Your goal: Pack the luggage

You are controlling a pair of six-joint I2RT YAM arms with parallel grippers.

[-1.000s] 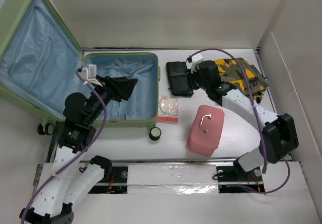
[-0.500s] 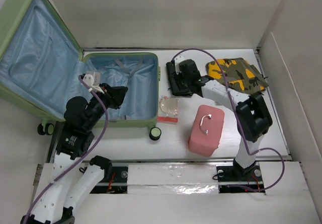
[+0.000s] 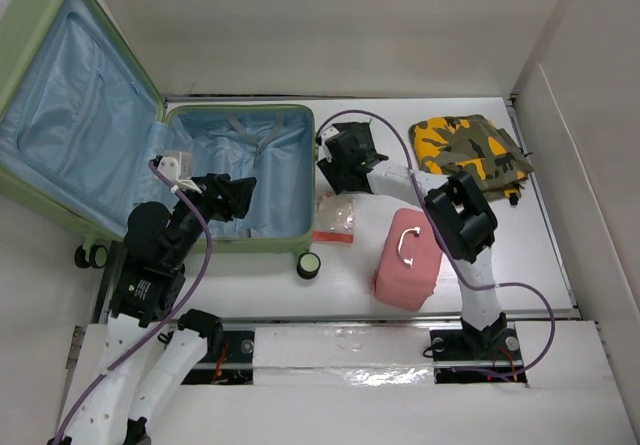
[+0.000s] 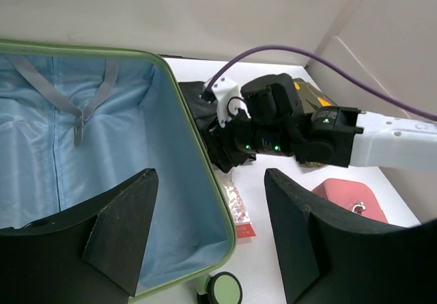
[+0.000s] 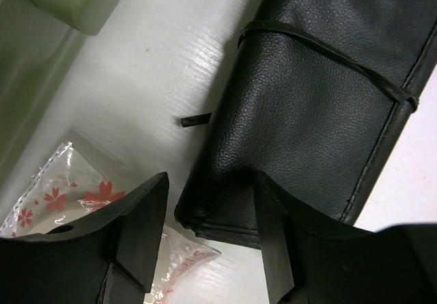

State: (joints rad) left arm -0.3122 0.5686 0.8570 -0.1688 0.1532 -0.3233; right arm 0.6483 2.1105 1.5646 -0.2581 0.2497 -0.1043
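Right gripper (image 5: 212,181) moved left, open astride pouch (image 5: 321,92) — left gripper (image 4: 210,181) open (luggage (image 3: 280,155) wheels (image 3: 310,265) nearward).

White arms (image 3: 480,285) — black joints (image 3: 460,215), purple cables (image 4: 273,47).

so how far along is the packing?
Done: nothing yet; the luggage lies open, only lining and straps visible inside. In hand: the right gripper, open, straddles a corner of the black pouch; the left gripper hovers open over the luggage. Left: pouch, flower-print packet, pink case and camo garment all sit outside.
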